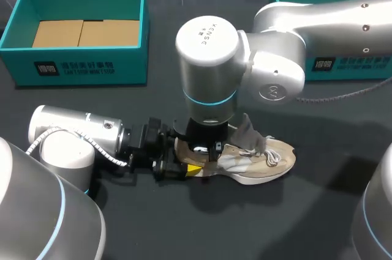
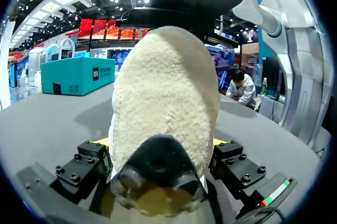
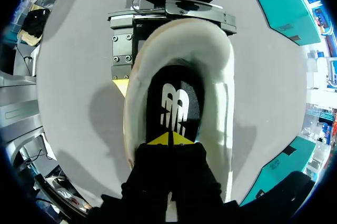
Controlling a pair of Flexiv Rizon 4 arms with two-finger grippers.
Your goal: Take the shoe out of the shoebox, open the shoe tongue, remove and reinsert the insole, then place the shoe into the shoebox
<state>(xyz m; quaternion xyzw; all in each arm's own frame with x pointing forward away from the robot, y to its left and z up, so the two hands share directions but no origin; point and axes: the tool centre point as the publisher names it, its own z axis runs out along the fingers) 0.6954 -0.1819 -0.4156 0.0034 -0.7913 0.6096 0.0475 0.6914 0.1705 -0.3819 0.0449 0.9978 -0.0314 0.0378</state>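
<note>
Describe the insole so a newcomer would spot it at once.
On the dark table lies a beige sneaker. Inside its opening, under the right gripper, sits the insole: black with white print, unlike the pale lining around it.

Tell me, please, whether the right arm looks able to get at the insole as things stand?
Probably yes: the right gripper is down inside the shoe, its closed fingers on the insole, nothing covering it, while the left gripper clamps the heel.

Head view: high behind, facing down on table (image 1: 184,223). Left wrist view: low, level, hard against shoe (image 2: 166,103) heel. Right wrist view: close above, straight down into shoe. Shared: shoe.
</note>
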